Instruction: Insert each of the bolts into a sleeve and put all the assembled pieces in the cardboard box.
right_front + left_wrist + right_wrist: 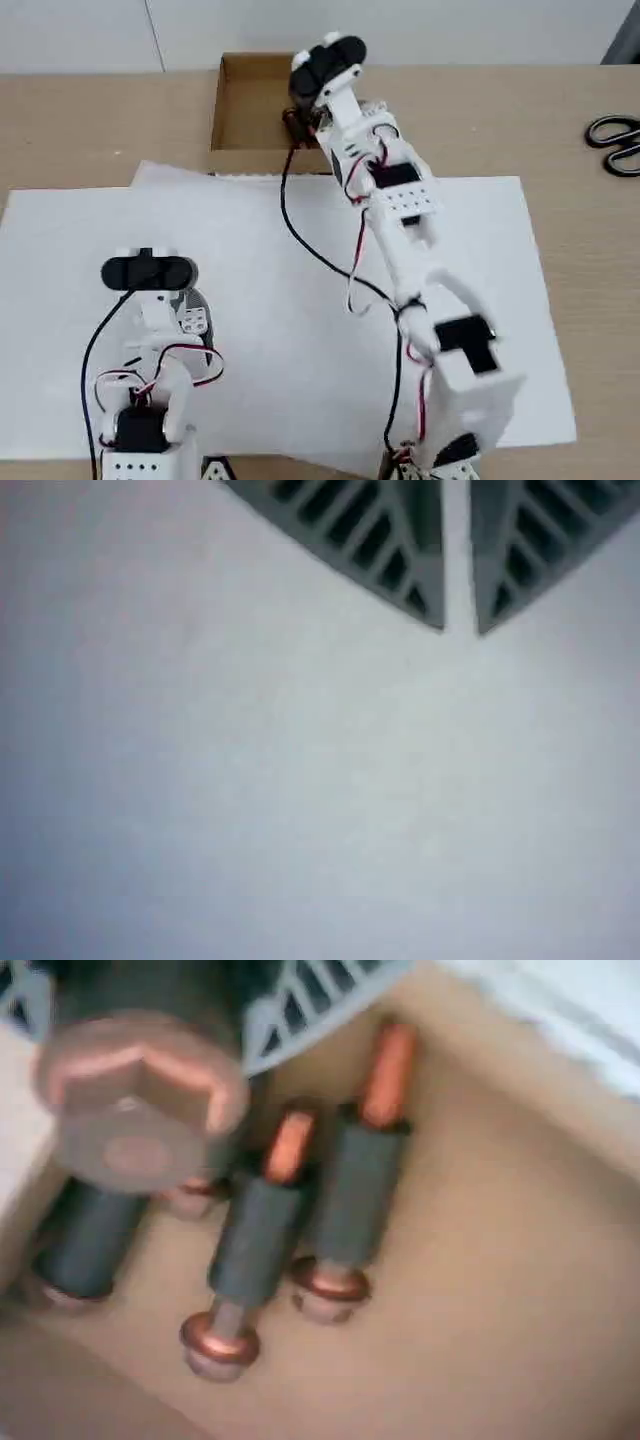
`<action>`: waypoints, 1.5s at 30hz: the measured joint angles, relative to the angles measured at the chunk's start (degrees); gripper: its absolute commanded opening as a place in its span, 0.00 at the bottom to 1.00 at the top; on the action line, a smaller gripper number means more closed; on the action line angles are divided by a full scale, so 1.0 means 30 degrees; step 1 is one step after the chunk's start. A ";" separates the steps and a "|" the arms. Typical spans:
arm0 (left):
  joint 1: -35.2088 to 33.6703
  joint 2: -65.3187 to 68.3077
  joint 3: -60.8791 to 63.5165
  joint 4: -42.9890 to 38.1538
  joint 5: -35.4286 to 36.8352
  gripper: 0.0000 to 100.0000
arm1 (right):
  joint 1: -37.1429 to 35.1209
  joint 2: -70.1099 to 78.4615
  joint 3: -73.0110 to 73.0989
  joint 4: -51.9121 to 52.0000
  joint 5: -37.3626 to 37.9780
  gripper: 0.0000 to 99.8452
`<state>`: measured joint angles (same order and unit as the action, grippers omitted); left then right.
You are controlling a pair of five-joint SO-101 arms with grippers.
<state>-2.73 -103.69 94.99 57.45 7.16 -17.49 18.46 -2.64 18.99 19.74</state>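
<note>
Right gripper (170, 1005): clamped on a bolt in its sleeve (135, 1110), head end toward the wrist camera, low inside the cardboard box (500, 1260).
Why there: probably placed to set it down beside the four finished pieces (262, 1240) lying on the box floor.
Left gripper (458, 600): fingers nearly together, holding nothing, parked over the white paper (300, 800), out of the way.
</note>
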 measured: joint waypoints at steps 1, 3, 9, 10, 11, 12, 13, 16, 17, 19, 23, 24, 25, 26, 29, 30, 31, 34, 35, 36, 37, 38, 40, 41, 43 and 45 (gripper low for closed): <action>0.0000 0.0000 0.0000 0.0000 -0.0029 0.01 | 0.0000 0.1026 -0.0996 0.0000 0.0381 0.00; 0.0000 0.0000 0.0000 0.0000 0.0059 0.01 | 0.0000 0.2842 -0.2813 0.0000 0.1201 0.00; 0.0176 0.0000 0.0000 0.0000 0.0059 0.01 | -0.0440 0.6476 -0.6359 -0.0205 0.4132 0.00; 0.0410 0.0000 0.0000 0.0000 0.0000 0.01 | -0.0469 0.6857 -0.6711 -0.0234 0.4630 0.00; 0.0586 0.0000 0.0000 0.0000 -0.0029 0.01 | -0.0498 0.7150 -0.6974 -0.0264 0.5070 0.00; 0.0762 0.0000 0.0000 0.0000 -0.0205 0.01 | -0.0498 0.7355 -0.7150 -0.0293 0.5509 0.00; 0.0879 0.0000 0.0000 0.0000 -0.0352 0.01 | -0.0557 0.7531 -0.7267 -0.0322 0.5978 0.00; 0.0908 0.0000 0.0000 0.0000 -0.0469 0.01 | -0.0557 0.7736 -0.7443 -0.0322 0.6711 0.01; 0.0908 0.0000 0.0000 0.0000 -0.0469 0.01 | -0.0557 0.7736 -0.7443 -0.0322 0.6769 0.02; 0.0908 0.0000 0.0000 0.0000 -0.0469 0.01 | -0.0615 0.7736 -0.7443 -0.0322 0.6886 0.07; 0.0908 0.0000 0.0000 0.0000 -0.0469 0.01 | -0.0762 0.7766 -0.7443 -0.0293 0.6916 0.21; 0.0908 0.0000 0.0000 0.0000 -0.0469 0.01 | -0.0879 0.7766 -0.7443 -0.0147 0.6916 0.21; 0.0908 0.0000 0.0000 0.0000 -0.0469 0.01 | -0.1114 0.7795 -0.7443 0.0000 0.6916 0.21; 0.0908 0.0000 0.0000 0.0000 -0.0498 0.01 | -0.1348 0.7795 -0.7443 0.0029 0.6916 0.20; 0.0996 0.0000 0.0000 0.0000 -0.0527 0.01 | -0.1729 0.7766 -0.7473 0.0029 0.6916 0.18; 0.0996 0.0000 0.0000 0.0000 -0.0527 0.01 | -0.1729 0.7766 -0.7473 0.0029 0.6916 0.18; 0.0996 0.0000 0.0000 0.0000 -0.0527 0.01 | -0.1729 0.7795 -0.7443 0.0029 0.6916 0.17; 0.0996 0.0000 0.0000 0.0000 -0.0527 0.01 | -0.1700 0.7766 -0.7443 0.0029 0.6916 0.15; 0.0996 0.0000 0.0000 0.0000 -0.0527 0.01 | -0.1758 0.7766 -0.7443 0.0029 0.6916 0.14; 0.0996 0.0000 0.0000 0.0000 -0.0527 0.01 | -0.1817 0.7766 -0.7443 0.0029 0.6916 0.12; 0.0996 0.0000 0.0000 0.0000 -0.0527 0.01 | -0.1846 0.7766 -0.7443 0.0117 0.6916 0.11; 0.0996 0.0000 0.0000 0.0000 -0.0527 0.01 | -0.1846 0.7619 -0.7443 0.0410 0.6916 0.09; 0.0996 0.0000 0.0000 0.0000 -0.0527 0.01 | -0.1817 0.6945 -0.7443 0.1348 0.6916 0.04; 0.0996 0.0000 0.0000 0.0000 -0.0527 0.01 | -0.1817 0.6476 -0.7443 0.1934 0.6916 0.00; 0.0996 0.0000 0.0000 0.0000 -0.0527 0.01 | -0.1817 0.5480 -0.7443 0.3048 0.6916 0.01; 0.0996 0.0000 0.0000 0.0000 -0.0527 0.01 | -0.1817 0.4454 -0.7443 0.4073 0.6916 0.00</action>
<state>0.26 -103.69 94.99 57.45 5.58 -22.95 31.82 -24.97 31.21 40.48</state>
